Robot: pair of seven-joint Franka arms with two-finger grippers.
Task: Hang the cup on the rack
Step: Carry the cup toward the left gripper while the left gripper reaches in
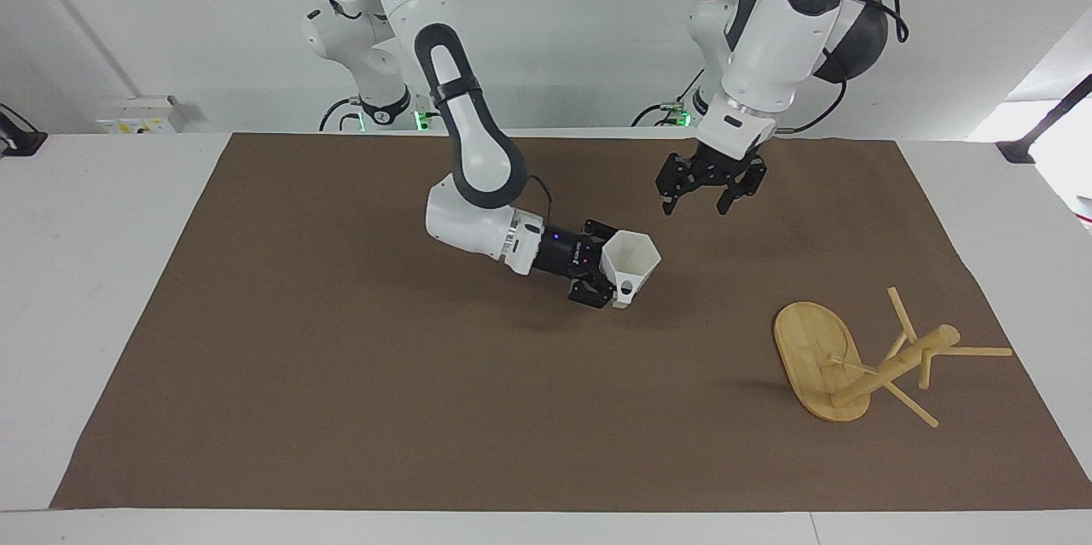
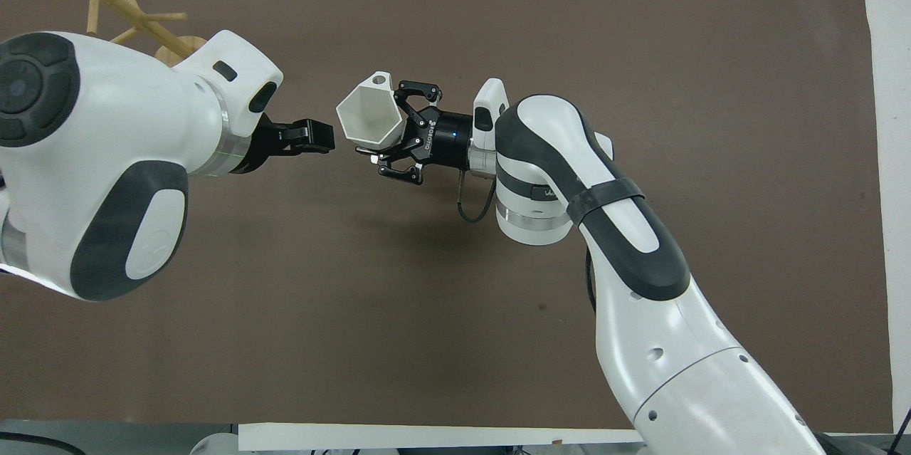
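Cups: we count one (image 1: pixel 629 263), clamped in right end effector (image 1: pixel 607 279) above mid-desk (image 1: pixel 341 357). One rack (image 1: pixel 862 362), upright, toward left arm's end. Left end effector (image 1: pixel 705 199) fingers apart, near cup's mouth.

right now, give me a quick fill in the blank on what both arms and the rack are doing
The right gripper is shut on the white ____.
The left gripper hangs over the brown mat with its fingers ____.
No cup hangs on the rack, which stands toward the ____ arm's end of the table.

Missing words: cup; open; left
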